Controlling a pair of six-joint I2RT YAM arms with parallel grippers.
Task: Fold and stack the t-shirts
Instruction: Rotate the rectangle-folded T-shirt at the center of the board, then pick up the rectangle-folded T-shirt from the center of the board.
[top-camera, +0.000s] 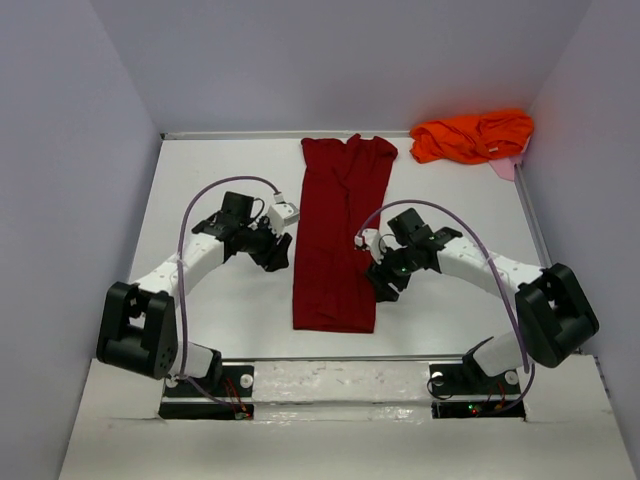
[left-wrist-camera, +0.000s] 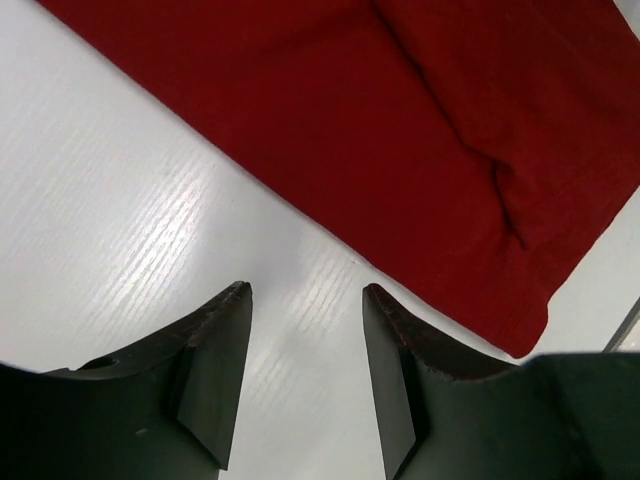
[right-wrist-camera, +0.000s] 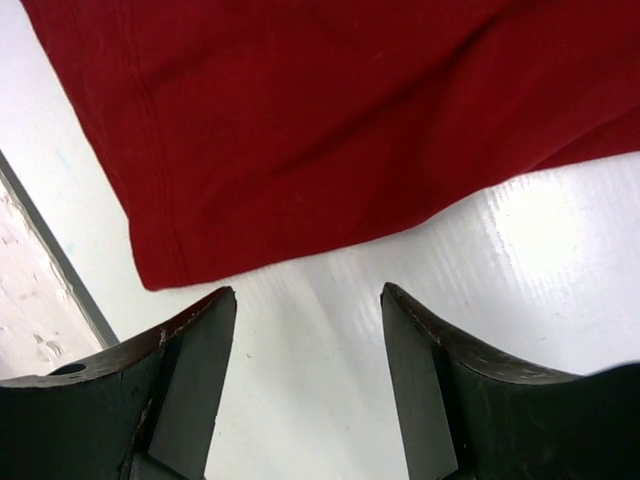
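crimson t-shirt (top-camera: 340, 235) in a long strip down the middle of the table (top-camera: 200, 190)
left gripper (left-wrist-camera: 305, 290) empty, half parted, by its left edge; cloth limp, best pinched at hem corners; right gripper (right-wrist-camera: 306, 290) wide, empty, opposite; orange t-shirt (top-camera: 470, 136) bunched in far right corner, sleeves lost in folds.

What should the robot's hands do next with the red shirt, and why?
Probably move the left hand and right hand in to pinch the near corners of the red t-shirt: both are open beside it, and it lies as a long strip needing another fold.
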